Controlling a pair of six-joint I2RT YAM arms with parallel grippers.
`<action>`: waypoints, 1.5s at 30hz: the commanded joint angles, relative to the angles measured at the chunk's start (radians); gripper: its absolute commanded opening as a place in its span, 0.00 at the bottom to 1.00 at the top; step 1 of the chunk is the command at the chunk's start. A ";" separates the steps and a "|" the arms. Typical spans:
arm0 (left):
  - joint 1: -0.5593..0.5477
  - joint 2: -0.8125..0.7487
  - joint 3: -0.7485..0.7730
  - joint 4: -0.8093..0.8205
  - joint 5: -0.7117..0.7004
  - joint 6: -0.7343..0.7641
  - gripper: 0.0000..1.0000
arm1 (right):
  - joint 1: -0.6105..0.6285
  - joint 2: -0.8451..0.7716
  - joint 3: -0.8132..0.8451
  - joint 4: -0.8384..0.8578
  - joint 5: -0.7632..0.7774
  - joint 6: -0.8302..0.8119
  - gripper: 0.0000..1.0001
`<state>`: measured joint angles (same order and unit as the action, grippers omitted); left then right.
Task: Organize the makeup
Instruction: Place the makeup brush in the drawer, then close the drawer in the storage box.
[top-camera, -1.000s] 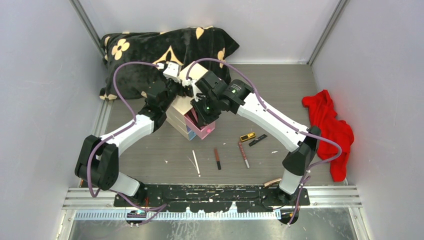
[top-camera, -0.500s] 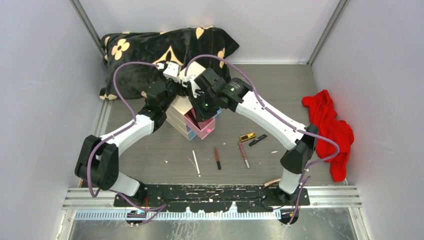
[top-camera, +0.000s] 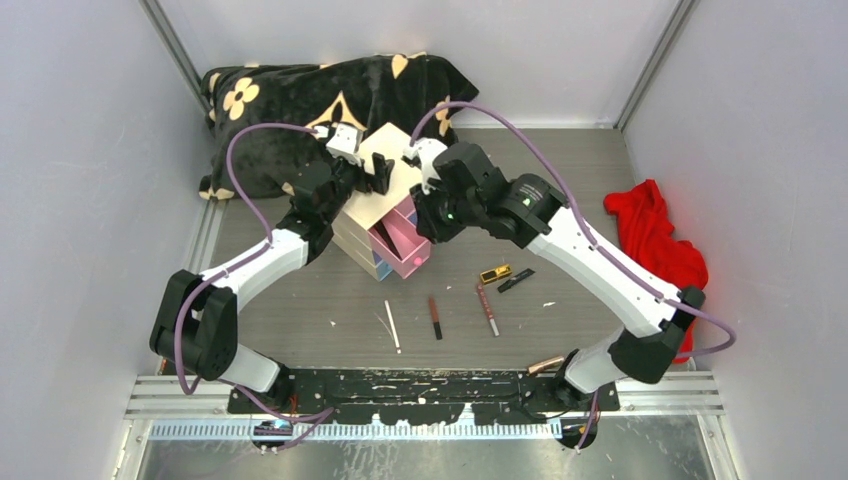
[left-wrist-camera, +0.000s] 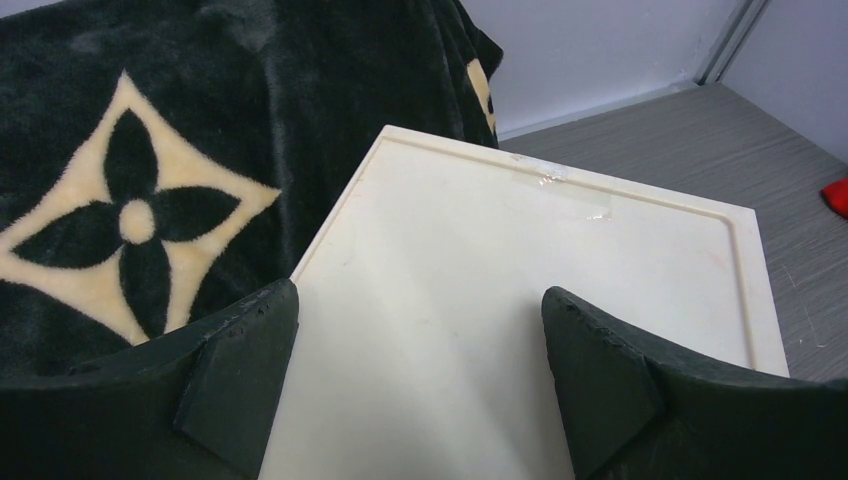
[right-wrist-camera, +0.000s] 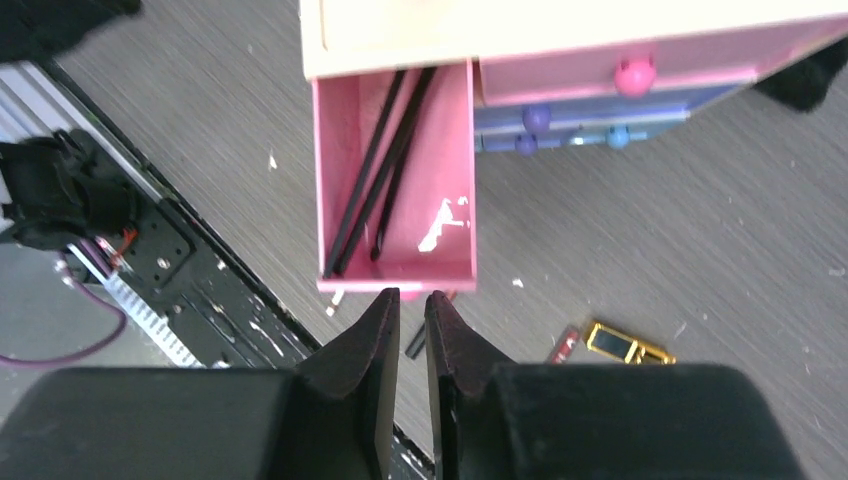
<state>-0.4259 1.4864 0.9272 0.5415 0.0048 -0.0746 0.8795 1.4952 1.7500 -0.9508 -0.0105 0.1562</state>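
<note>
Grey wood-grain table (top-camera: 300, 300) lies under all of it, with pale walls on three sides. My right gripper (right-wrist-camera: 412, 296) hangs just off the front lip of the open pink drawer (right-wrist-camera: 445, 150). Its fingers are nearly pressed together, with only a slit between them and nothing in it. I judge that narrow pose suits a thin pencil better than a compact.

Inside the drawer lie thin black pencils (right-wrist-camera: 375, 175), lengthwise and to one side, which leaves room for more.

My left gripper (left-wrist-camera: 420, 295) is spread wide above the flat top of the cream box (left-wrist-camera: 520, 260). I take that as bracing, so the box does not slide when the drawer is worked, though I cannot tell whether the fingers touch it.

Farther out, more of the makeup lies loose on the table. A black-gold compact (top-camera: 495, 273) and a black stick (top-camera: 515, 280) are near the drawer. Two red-brown pencils (top-camera: 435, 317) and a white pencil (top-camera: 393, 326) are nearer my bases. A black flowered blanket (left-wrist-camera: 130, 200) sits behind the box.
</note>
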 joint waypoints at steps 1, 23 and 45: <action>0.021 0.095 -0.081 -0.396 -0.063 -0.088 0.92 | -0.002 -0.107 -0.105 0.030 0.040 0.021 0.20; 0.021 0.076 -0.100 -0.390 -0.108 -0.088 0.90 | -0.002 -0.191 -0.395 0.245 -0.096 0.049 0.19; 0.021 0.078 -0.131 -0.355 -0.101 -0.100 0.90 | -0.004 -0.050 -0.303 0.348 -0.073 -0.007 0.19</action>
<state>-0.4263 1.4784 0.9020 0.5541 -0.0071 -0.0704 0.8783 1.4284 1.3804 -0.6903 -0.1047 0.1787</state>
